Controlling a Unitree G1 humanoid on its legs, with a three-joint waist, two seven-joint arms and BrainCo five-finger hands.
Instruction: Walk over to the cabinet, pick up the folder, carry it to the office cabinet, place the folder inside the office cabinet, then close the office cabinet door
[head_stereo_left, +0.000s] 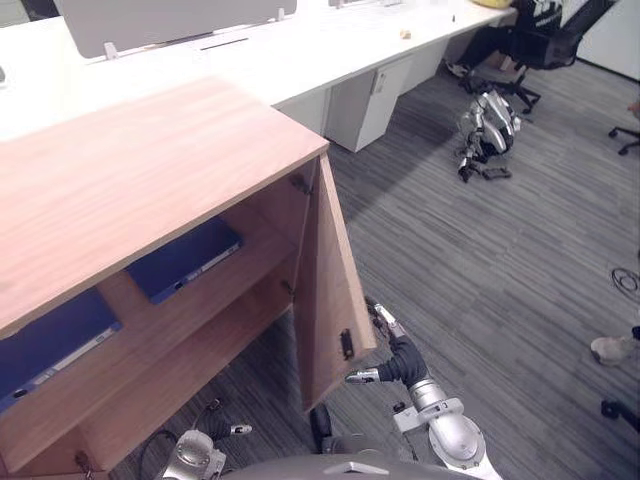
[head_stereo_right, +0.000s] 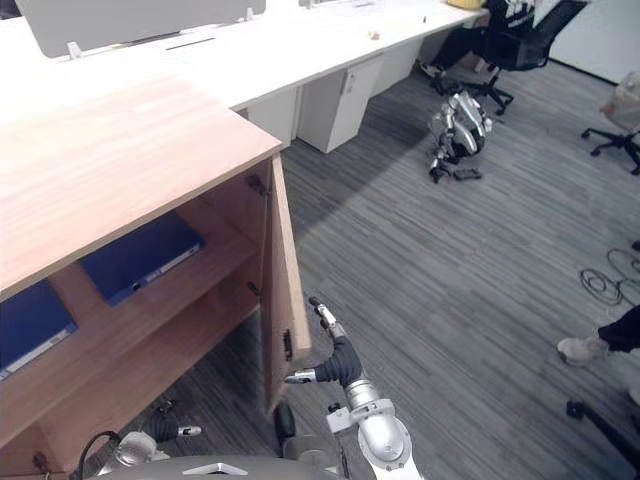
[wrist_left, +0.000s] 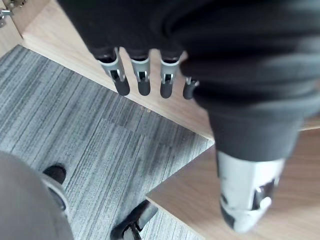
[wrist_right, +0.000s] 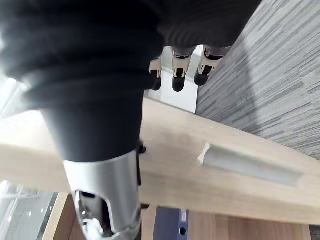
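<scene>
A: Where was the folder (head_stereo_left: 185, 258) at that moment?

B: It lay flat on the upper shelf (head_stereo_left: 140, 320) inside the office cabinet (head_stereo_left: 150, 170), near the shelf's end by the open door (head_stereo_left: 330, 290). A second folder (head_stereo_left: 50, 340), also blue, lay at the other end of the shelf. Which of them was the carried one, I could not tell.

A: And the hands?

B: Both held nothing. The right hand (head_stereo_left: 392, 350) was just beside the door's outer face, close to the handle (wrist_right: 250, 164), with its fingers straight and side by side. Whether it touched the wood, I could not see. The left hand (wrist_left: 143, 82) hung low by the cabinet's bottom edge, above the floor (head_stereo_left: 480, 260), fingers straight and relaxed.

A: How would these things handle?

B: The folder looked thin, stiff and light, with a smooth cover that might slip. I would pinch it at the long edge facing out. The door I judged rigid and easy on its hinges, so a flat push near its free edge should be enough.
</scene>
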